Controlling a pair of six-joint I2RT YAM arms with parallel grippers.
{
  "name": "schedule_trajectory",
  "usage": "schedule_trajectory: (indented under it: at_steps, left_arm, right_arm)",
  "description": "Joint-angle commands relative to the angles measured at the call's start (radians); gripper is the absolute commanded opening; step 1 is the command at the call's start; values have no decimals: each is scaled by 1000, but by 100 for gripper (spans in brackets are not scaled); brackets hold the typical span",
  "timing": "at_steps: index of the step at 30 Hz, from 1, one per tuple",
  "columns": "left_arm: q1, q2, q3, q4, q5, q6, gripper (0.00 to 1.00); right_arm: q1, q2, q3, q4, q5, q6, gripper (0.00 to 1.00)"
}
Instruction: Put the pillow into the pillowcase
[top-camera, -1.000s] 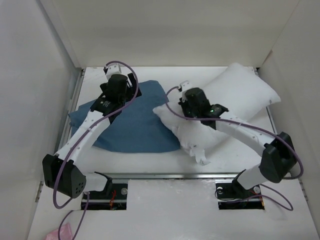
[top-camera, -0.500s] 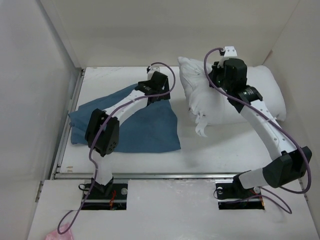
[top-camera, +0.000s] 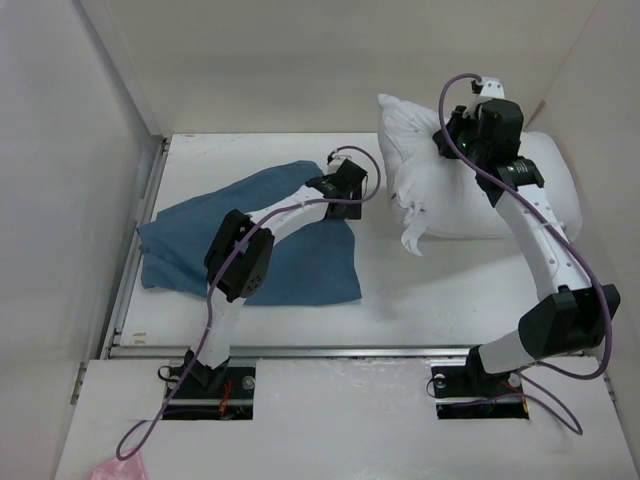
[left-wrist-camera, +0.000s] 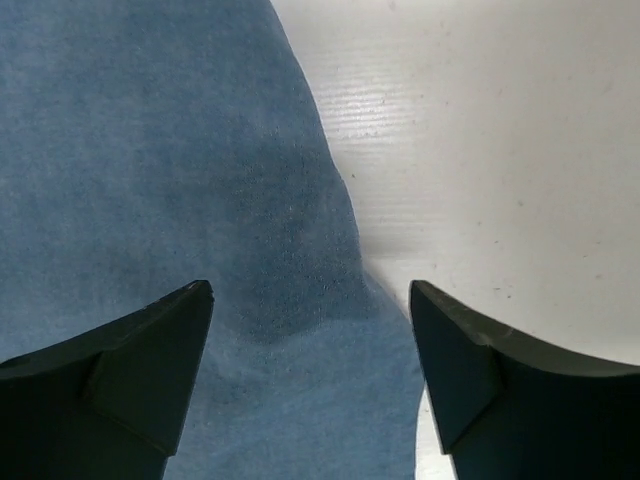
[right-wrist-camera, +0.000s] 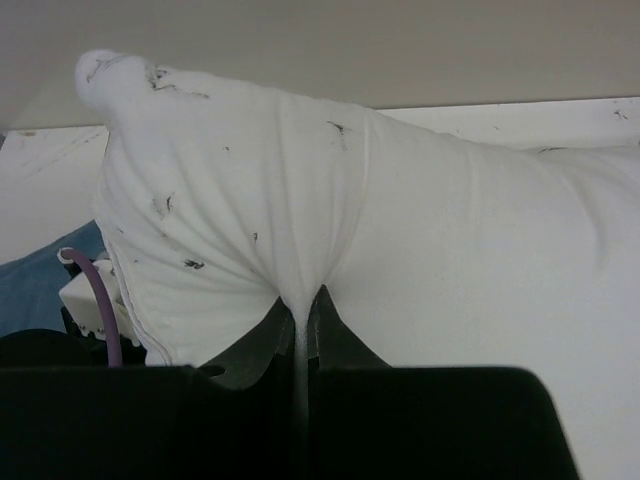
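- A pillow, its near end held up, and a flat pillowcase are a small gap apart on the white table (top-camera: 440, 290); nothing is inside anything yet, so you're at the grasp-and-set-up step.
- The pillow (top-camera: 425, 180) sits toward 1 o'clock in the top view, against the back wall. Its end nearer the middle of the table is bunched upward.
- The pillowcase (top-camera: 190, 235) lies limp and flat toward 9 o'clock. Its 3 o'clock edge faces the pillow, and I can't tell which edge is the mouth.
- Your right gripper (right-wrist-camera: 300, 312) is clamped on a pinched fold of the pillow.
- Your left gripper (left-wrist-camera: 310, 290) is spread wide and holds nothing. It hovers over the pillowcase's edge, where blue meets bare table.
- The small tag (top-camera: 413, 240) dangles at the pillow's 7 to 8 o'clock corner.
- Next, as I judge it: lower the left fingers, take one layer only, and lift it to open a mouth before you bring the pillow across.
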Motion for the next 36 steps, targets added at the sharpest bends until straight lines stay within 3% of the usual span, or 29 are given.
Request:
schedule_trajectory:
  at_steps: [1,4,12,13,16,20,27,30,36]
  left_arm:
    - [6,7,25,-35,-7,-8,75]
    - [-3,17,45,-53,-7,-8,54]
    - [-3,26,45,-53,-37,3,17]
    - [-3,26,45,-53,-37,3,0]
    - [-3,-3,45,-66,-72,3,0]
    - [-3,-152,-8,-8,-140,41,0]
    - [64,-344,-27,-33,-109,63,0]
    - [64,-378,-36,-53,-119,74,0]
    - [64,-410,-70,-64,-45,83,0]
  right_arm:
    - [-34,-23,53,102,-56,18,0]
    - [-34,-23,42,102,-77,18,0]
    - [-43,-78,-51,124,-87,18,0]
    - [-43,-78,-63,124,-87,18,0]
    - [-43,-100,-74,115,-122,2,0]
    - [-43,-124,-169,124,-246,-59,0]
    - [-25,-187,-316,158,-419,-192,0]
    - [11,-187,-340,144,-449,-266,0]
    - [92,-135,-363,96,-345,-376,0]
